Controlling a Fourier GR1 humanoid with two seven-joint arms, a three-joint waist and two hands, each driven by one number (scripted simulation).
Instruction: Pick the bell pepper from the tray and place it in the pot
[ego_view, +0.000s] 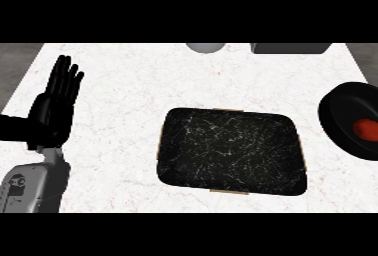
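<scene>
Left hand (53, 107) rests at the view's left edge, fingers (65, 80) straight, close together, pointing up, holding nothing. White desk (118, 150) carries a black tray (232, 150) at centre and a black pot (336, 115) at the right edge. Red bell pepper (365, 129) lies inside the pot, well apart from the fingers.

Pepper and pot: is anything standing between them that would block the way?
Nothing visible does: the pepper already lies inside the pot at the right edge, off the tray. The left hand, the only one showing, rests open at the far left.
</scene>
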